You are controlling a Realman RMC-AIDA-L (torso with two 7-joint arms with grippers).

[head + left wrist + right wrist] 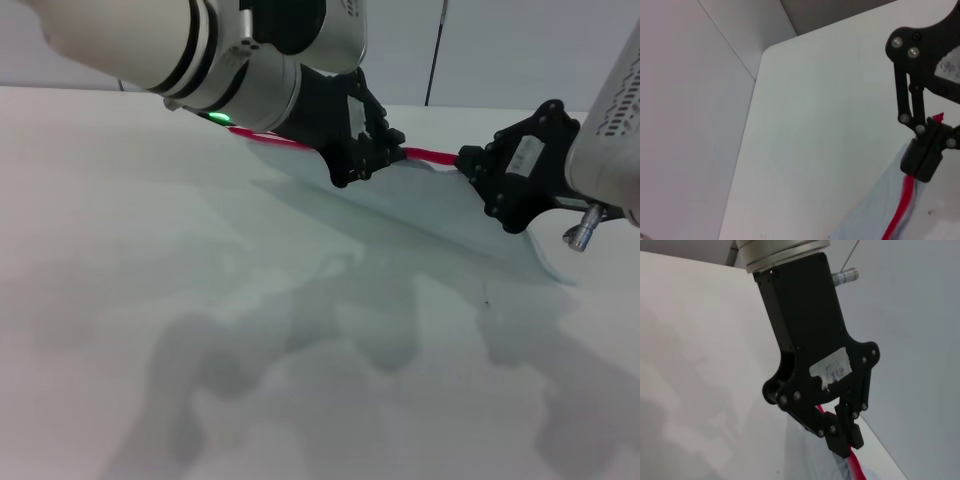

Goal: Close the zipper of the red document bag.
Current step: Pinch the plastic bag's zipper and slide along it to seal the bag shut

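The red document bag (450, 215) is a pale translucent pouch on the white table, its far long edge raised. The zipper (432, 155) runs along that edge as a thin red strip. My left gripper (385, 150) is shut on the strip near its middle; the left wrist view shows that gripper (845, 440) pinching the red zipper (856, 467). My right gripper (470, 160) is shut on the strip's right end. In the right wrist view, that gripper (925, 160) clamps the zipper (900, 215) with a red tip poking out behind. The slider is hidden by the fingers.
The white table (150, 250) stretches wide in front and to the left of the bag. Its far edge and a rounded corner (771, 49) lie behind the grippers, with a pale wall beyond.
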